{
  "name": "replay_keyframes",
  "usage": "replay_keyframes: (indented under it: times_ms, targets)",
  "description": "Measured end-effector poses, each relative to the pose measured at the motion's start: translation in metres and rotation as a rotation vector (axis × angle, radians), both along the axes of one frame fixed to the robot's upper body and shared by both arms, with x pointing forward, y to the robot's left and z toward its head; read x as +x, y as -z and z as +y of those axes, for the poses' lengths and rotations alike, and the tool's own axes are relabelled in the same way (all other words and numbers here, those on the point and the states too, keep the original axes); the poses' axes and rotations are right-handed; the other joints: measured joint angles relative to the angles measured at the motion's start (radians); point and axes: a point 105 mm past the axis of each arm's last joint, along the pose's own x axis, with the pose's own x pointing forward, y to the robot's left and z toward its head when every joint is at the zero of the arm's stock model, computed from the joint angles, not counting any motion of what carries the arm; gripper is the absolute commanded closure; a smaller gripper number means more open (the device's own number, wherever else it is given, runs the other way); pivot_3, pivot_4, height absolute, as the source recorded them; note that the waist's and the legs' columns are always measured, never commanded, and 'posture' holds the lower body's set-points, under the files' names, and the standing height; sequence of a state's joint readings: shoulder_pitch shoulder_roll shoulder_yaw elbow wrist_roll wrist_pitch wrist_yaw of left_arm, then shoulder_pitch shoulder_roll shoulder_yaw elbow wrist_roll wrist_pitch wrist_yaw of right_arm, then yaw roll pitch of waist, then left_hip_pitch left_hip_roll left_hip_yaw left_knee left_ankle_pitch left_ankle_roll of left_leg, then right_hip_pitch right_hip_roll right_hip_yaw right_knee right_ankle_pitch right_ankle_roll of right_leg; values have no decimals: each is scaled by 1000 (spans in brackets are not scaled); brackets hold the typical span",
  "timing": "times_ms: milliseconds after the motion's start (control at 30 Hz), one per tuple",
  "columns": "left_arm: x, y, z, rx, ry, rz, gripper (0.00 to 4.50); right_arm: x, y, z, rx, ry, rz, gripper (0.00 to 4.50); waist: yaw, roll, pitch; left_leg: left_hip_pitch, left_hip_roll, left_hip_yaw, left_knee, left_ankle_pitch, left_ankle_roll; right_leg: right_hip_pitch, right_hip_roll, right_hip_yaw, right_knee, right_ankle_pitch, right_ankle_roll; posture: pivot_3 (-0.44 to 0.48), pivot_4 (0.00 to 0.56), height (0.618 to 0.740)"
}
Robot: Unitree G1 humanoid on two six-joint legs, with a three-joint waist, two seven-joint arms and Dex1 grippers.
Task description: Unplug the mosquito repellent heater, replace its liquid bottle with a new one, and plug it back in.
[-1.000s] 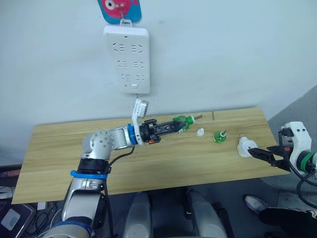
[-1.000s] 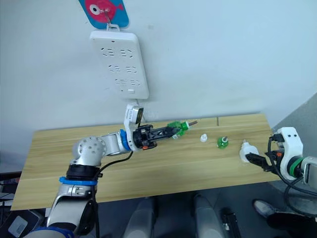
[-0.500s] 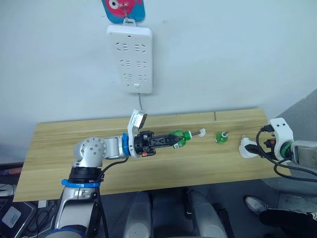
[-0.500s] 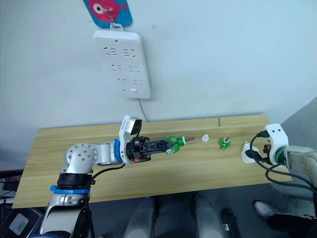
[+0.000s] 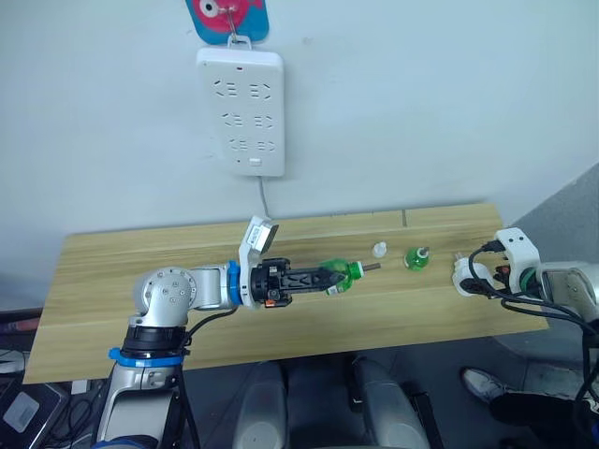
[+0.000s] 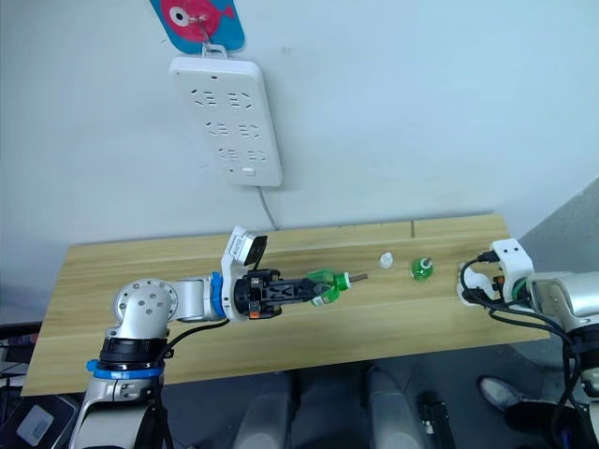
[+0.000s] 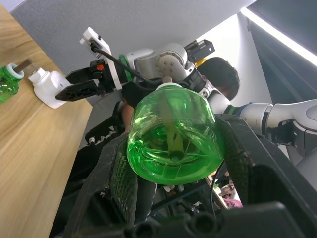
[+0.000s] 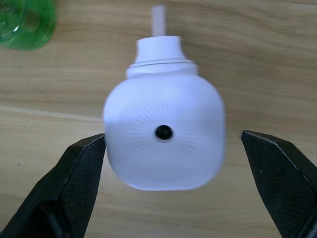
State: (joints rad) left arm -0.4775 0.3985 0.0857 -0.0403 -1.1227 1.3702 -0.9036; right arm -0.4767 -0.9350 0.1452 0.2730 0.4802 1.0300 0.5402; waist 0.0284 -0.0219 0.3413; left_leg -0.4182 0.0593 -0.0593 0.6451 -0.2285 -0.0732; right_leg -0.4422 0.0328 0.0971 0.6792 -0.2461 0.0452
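In the left eye view, the small white plastic mosquito repellent heater (image 5: 465, 277) is lying at the right of the frame, near the right end of the long pale wooden table (image 5: 112, 271), and the right gripper (image 5: 486, 286) is reaching in at it from the right edge. At frame centre the left gripper (image 5: 329, 275) is clamping a green translucent liquid bottle (image 5: 342, 276) sideways above the boards, wick pointing right. A second small green bottle (image 5: 415, 257) and a little white cap (image 5: 379, 249) are standing between that bottle and the heater, with bare wood in front of them. A white power strip (image 5: 240, 111) is hanging on the pale wall at upper centre, under a blue and pink fish hanger (image 5: 230, 16).

In the left wrist view, the two black fingers are pressing on both flanks of the green bottle at frame centre; the heater is sitting at the upper left on the tabletop, the right gripper just beside it.

In the right wrist view, the heater is filling the centre, its round face with the dark centre hole toward the camera. The black fingertips (image 8: 84, 163) are spread wide either side of it, the left-hand one right at its flank, the other well apart.
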Motion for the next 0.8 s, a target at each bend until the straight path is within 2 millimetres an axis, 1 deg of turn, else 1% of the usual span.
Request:
replay_keyframes:
  times_ms: [167,300,467,500,533,567,633,800]
  targets:
    - [-3,3,2,5,-1,7,2219,4,4,4,-11,-90,23,19,0,0,1,0,0,0,0,0,0,0,0,0,-1,0,0,270,368,740]
    - [-3,2,2,2,1,7,2219,7,3,7,-15,-144,25,19,1,0,3,0,0,0,0,0,0,0,0,0,-1,0,0,279,374,740]
    - [-4,4,3,2,-1,13,2219,8,6,6,-18,-169,37,19,1,-1,7,0,0,0,0,0,0,0,0,0,-1,0,0,280,375,740]
    - [-5,5,3,3,-1,16,2219,9,7,7,-18,-169,39,380,1,-1,8,0,0,0,0,0,0,0,0,0,-1,0,0,280,375,740]
    - [-5,5,3,4,1,13,2219,9,7,7,-19,-169,40,586,1,-1,10,0,0,0,0,0,0,0,0,0,-1,0,0,280,375,740]
    - [-6,4,2,4,3,8,2219,9,7,7,-18,-171,42,906,1,-1,12,0,0,0,0,0,0,0,0,0,-1,0,0,280,375,740]
    - [-7,5,3,5,2,9,2219,11,2,6,-9,-167,25,1502,1,-2,13,0,0,0,0,0,-1,0,0,0,-1,0,0,277,371,740]
    - [-7,6,2,6,6,10,2219,5,2,9,32,-170,38,1519,2,-2,14,-1,0,0,-1,0,-1,-1,0,0,-1,0,0,274,366,740]
